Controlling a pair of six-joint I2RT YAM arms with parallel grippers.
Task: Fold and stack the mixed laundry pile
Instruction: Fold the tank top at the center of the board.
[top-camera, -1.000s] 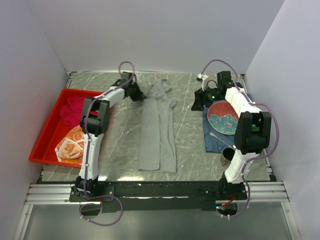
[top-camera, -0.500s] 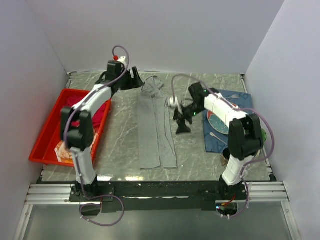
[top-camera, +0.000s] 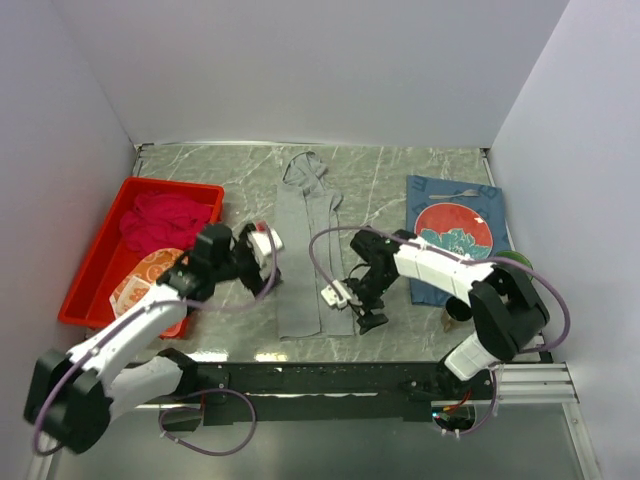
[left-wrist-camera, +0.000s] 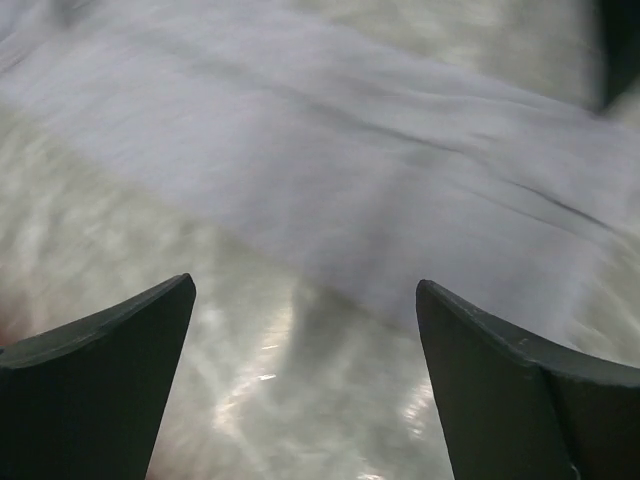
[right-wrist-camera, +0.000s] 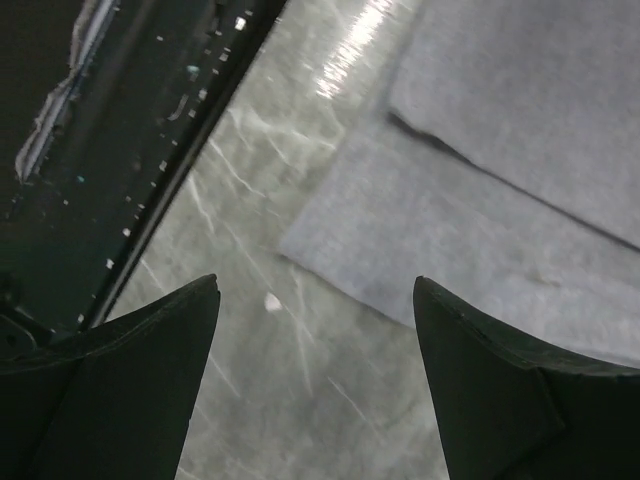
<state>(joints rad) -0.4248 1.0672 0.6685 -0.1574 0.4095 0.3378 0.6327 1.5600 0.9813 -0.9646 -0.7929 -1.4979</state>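
The long grey garment (top-camera: 305, 260) lies flat and straight down the middle of the table, its collar end at the far side. My left gripper (top-camera: 268, 272) hovers open just left of its near half; the left wrist view shows blurred grey garment (left-wrist-camera: 400, 180) ahead of the empty left gripper (left-wrist-camera: 305, 300). My right gripper (top-camera: 368, 318) is open beside the garment's near right corner, and that garment corner (right-wrist-camera: 480, 230) lies just beyond the empty right gripper (right-wrist-camera: 316, 290). The crimson shirt (top-camera: 160, 215) and the orange-and-white cloth (top-camera: 150, 280) sit in the red tray (top-camera: 90, 270).
A dark blue placemat (top-camera: 425, 195) at the right carries a red patterned plate (top-camera: 452, 228) and a utensil (top-camera: 462, 190). A dark cup (top-camera: 458, 308) stands near its front corner. The black front rail (right-wrist-camera: 120, 130) runs close to the right gripper.
Both arms swung from the far end of the table to the garment's near end. The left gripper opened and let go of the garment's top. The garment now lies straighter.
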